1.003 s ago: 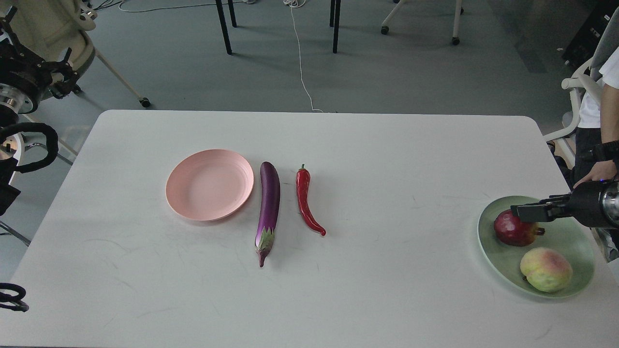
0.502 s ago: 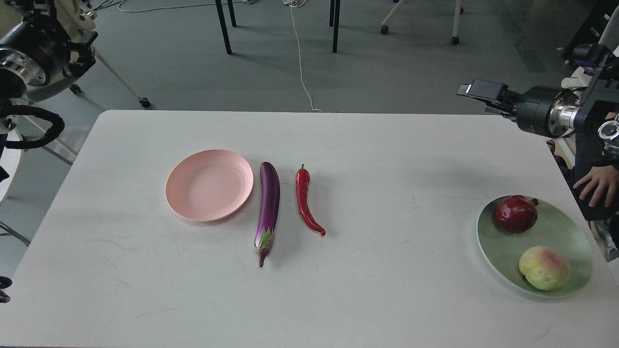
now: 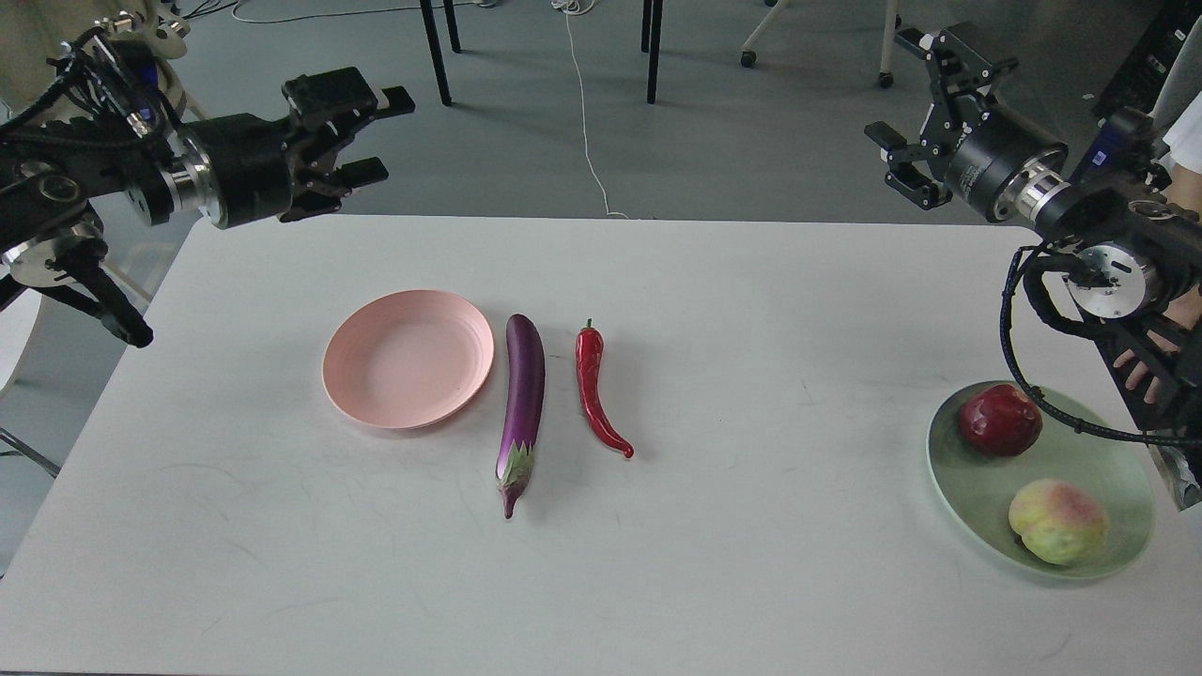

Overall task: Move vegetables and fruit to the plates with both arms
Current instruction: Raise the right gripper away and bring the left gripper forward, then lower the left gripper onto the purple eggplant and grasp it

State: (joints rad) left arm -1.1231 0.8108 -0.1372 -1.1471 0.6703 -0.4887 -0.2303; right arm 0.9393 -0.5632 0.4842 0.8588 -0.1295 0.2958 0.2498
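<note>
A purple eggplant (image 3: 523, 408) and a red chili pepper (image 3: 593, 390) lie side by side on the white table, just right of an empty pale pink plate (image 3: 408, 359). A mint green plate (image 3: 1108, 469) at the table's right edge holds a dark red pomegranate (image 3: 999, 420) and a yellow-green peach (image 3: 1057, 522). My left gripper (image 3: 371, 131) is open and empty, raised above the table's back left corner. My right gripper (image 3: 916, 108) is open and empty, raised above the back right corner.
The white table (image 3: 751, 563) has its back edge just under both grippers. A person's hand (image 3: 1141, 371) rests at the right edge beside the green plate. Chair and table legs (image 3: 648, 52) stand on the floor behind.
My right gripper let go of the pomegranate on the green plate, rose and pulled back to the upper right. My left arm swung in from the left edge, its gripper now showing over the table's corner.
</note>
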